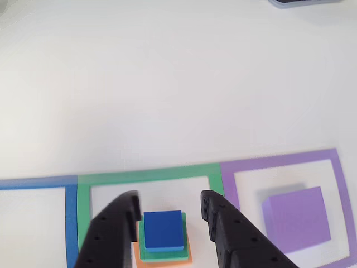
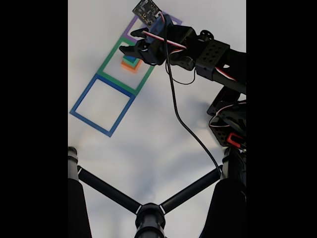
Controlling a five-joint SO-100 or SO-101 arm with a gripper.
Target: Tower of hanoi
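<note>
The gripper (image 1: 170,215), jaws wide open and seemingly empty, straddles the blue block (image 1: 163,229) atop green (image 1: 163,255) and orange (image 1: 167,262).

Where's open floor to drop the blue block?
Free: the blue tape square, bare inside. The purple tape square is partly filled by the purple block. Crowded: the green tape square, where the open gripper straddles the blue block atop green and orange blocks.

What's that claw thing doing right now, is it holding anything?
Gripper: open and holding nothing; its fingers sit on either side of the blue block, which tops the green block and orange block.
</note>
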